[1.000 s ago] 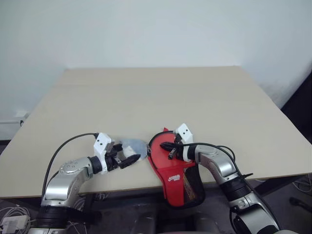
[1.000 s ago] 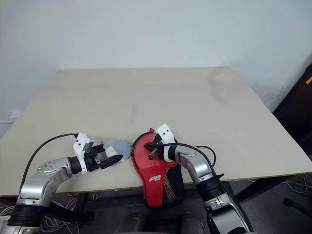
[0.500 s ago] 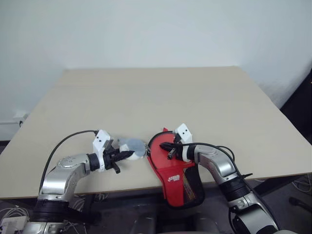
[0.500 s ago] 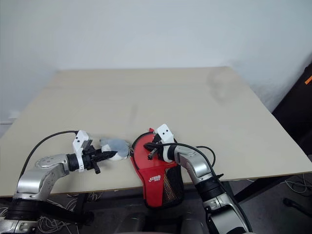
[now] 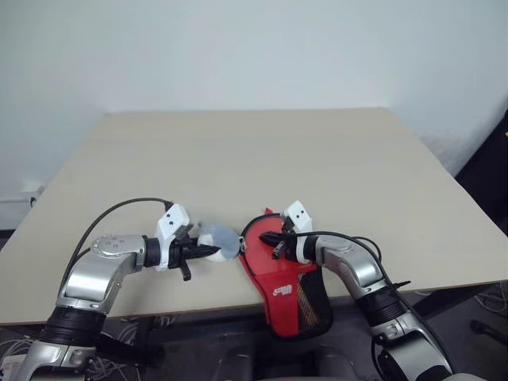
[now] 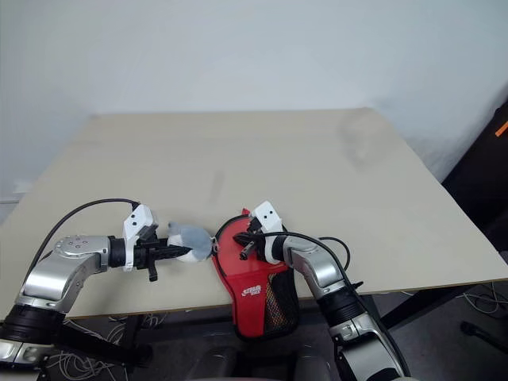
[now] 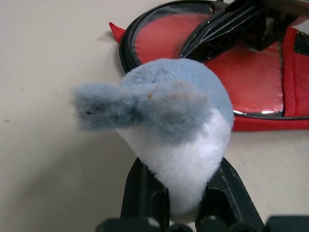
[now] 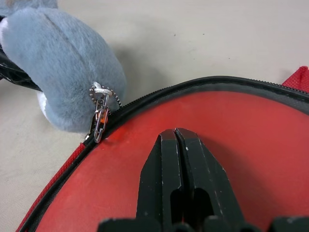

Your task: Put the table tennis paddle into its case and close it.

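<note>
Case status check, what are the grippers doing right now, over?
Left gripper shut on grey plush charm clipped to the zip. Right gripper shut, pressing on the red case. Case hangs over table edge. Nothing in the way.

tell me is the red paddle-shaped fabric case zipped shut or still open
Cannot tell fully. The red fabric case has its black zip closed along the visible edge, the slider beside the grey-blue plush charm; the rest is hidden.

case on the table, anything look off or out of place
Slightly: the case hangs its narrow mesh end over the table's near edge. A grey-blue plush charm is clipped to its zip; the left hand grips that, and the right hand presses the case.
</note>
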